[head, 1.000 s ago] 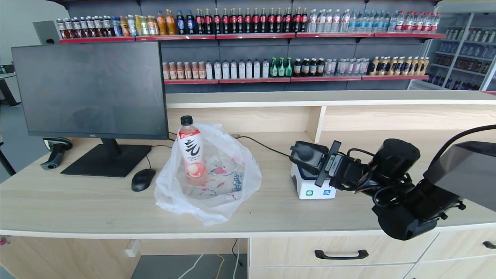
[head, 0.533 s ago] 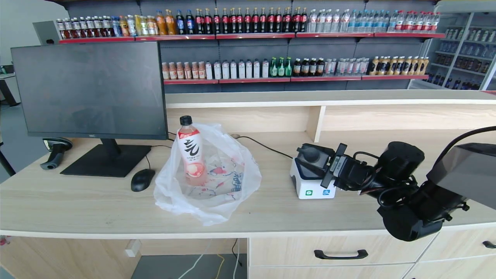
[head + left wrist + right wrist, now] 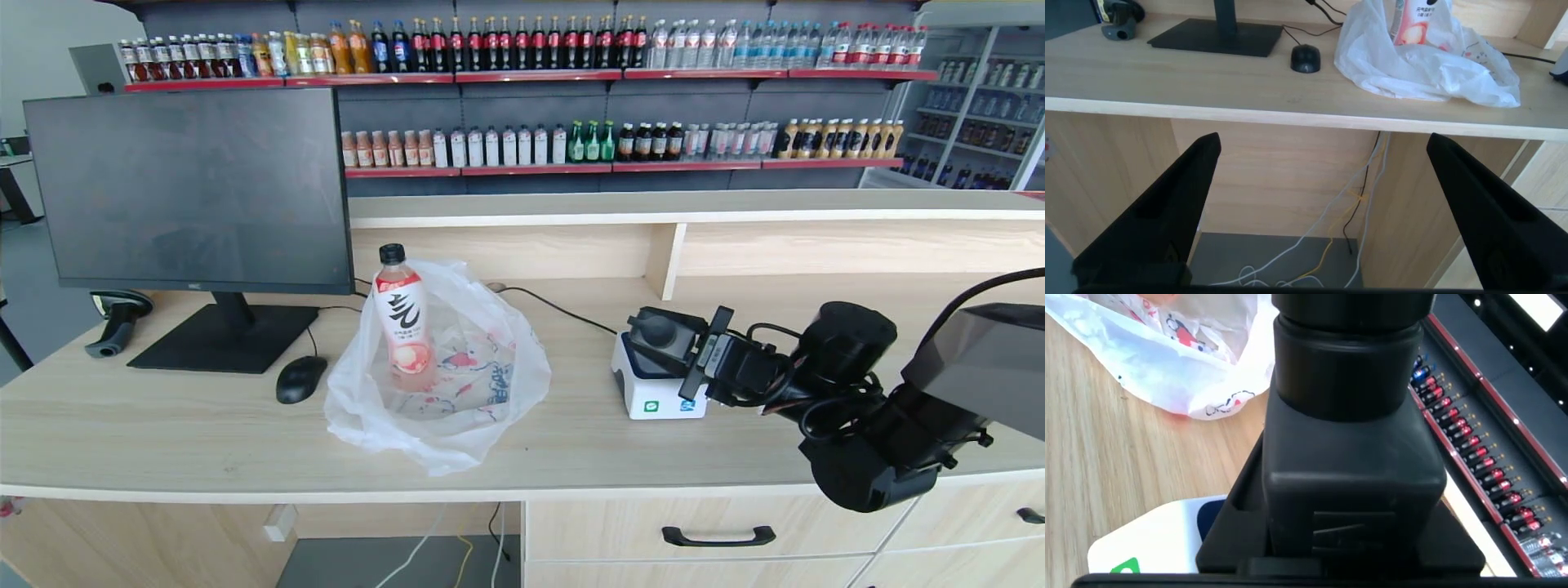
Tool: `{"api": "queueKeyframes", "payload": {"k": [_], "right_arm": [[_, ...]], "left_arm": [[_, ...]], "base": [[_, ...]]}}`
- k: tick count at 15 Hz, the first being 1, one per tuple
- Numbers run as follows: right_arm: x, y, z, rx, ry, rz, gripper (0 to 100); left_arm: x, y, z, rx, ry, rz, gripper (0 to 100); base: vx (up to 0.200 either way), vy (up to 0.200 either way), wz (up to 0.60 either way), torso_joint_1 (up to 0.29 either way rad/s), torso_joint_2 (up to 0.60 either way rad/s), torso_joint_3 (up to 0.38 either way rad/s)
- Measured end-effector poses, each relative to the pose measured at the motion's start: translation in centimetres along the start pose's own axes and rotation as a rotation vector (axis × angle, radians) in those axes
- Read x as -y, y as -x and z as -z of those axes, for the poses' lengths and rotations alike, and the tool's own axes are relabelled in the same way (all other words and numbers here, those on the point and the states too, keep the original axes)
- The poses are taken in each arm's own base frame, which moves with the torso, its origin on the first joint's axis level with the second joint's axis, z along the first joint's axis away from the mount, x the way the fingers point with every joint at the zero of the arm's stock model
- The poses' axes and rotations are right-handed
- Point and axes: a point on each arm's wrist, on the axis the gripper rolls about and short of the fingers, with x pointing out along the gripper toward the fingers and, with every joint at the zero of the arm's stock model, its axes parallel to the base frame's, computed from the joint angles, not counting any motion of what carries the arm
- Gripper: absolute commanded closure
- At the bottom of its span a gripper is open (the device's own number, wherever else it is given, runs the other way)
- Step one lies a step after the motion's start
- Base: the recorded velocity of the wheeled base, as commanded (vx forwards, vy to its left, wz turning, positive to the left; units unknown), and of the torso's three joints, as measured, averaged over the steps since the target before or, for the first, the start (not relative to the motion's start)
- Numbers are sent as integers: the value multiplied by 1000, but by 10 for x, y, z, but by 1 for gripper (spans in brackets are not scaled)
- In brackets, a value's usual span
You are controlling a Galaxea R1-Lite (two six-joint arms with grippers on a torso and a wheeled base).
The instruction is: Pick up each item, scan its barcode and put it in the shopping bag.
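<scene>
A pink drink bottle [image 3: 402,318] with a black cap stands upright inside the white plastic shopping bag [image 3: 482,384] on the counter. The left wrist view shows the same bottle [image 3: 1413,20] and bag [image 3: 1437,65] from in front of the counter edge. My right gripper [image 3: 679,347] is shut on a black bottle, held just above a white scanner base [image 3: 653,394]. Up close, the bottle sits between the right fingers, with the white base [image 3: 1135,547] beneath. My left gripper [image 3: 1323,212] hangs open in front of the counter, holding nothing.
A monitor [image 3: 192,188] on a black stand, a mouse [image 3: 300,379] and a handheld scanner [image 3: 114,320] sit at the counter's left. A black cable [image 3: 555,309] runs behind the bag. Drawers [image 3: 718,535] lie under the right side; drink shelves line the back.
My right arm has shifted a little to the right and down with the black bottle, closer over the white base. Bottle, bag and left gripper have stayed put.
</scene>
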Motion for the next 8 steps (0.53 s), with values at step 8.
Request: {"api": "queueKeyframes", "payload": {"k": [8], "right_arm": [[0,4,-2,-6,1,-2,100]], "left_arm": [[0,0,0,0,0,0,0]], "base": [[0,0,0,0,0,0]]}}
